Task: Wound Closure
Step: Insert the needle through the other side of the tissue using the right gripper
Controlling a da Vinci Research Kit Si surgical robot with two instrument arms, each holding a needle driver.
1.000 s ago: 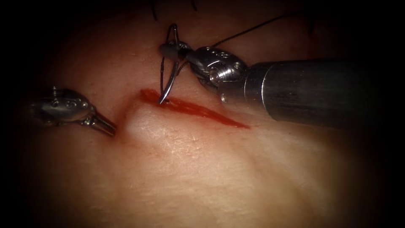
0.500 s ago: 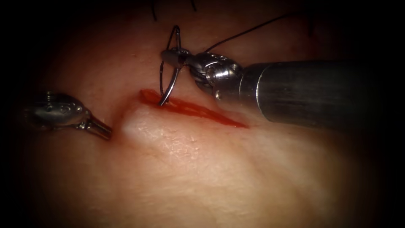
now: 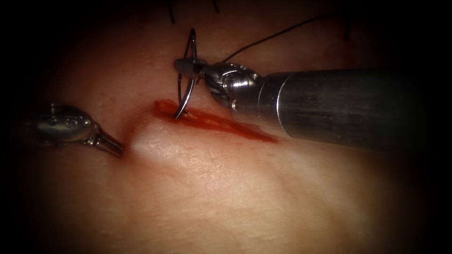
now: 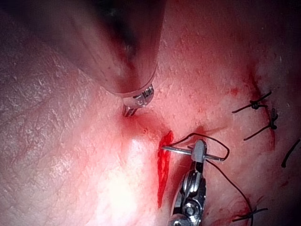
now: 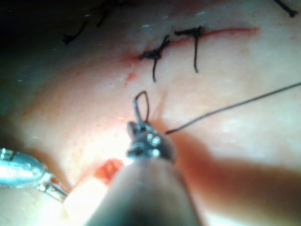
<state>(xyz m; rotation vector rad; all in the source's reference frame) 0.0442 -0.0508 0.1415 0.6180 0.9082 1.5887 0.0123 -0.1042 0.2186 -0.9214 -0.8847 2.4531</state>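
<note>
The right tool (image 3: 184, 66) grips the needle (image 3: 187, 87) mid-curve, its tip set at the cut (image 3: 216, 123). The left tool (image 3: 109, 143), jaws closed on tissue (image 3: 197, 188) left of the cut, raises that edge, presumably to present it to the tip.

endoscope looks down from in front; both close wrist views share its cut (image 3: 221, 123).

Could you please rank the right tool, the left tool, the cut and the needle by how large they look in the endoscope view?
1. right tool, shaft included
2. cut
3. left tool
4. needle

The cut and the left tool look close in extent, so their order is unsure.
</note>
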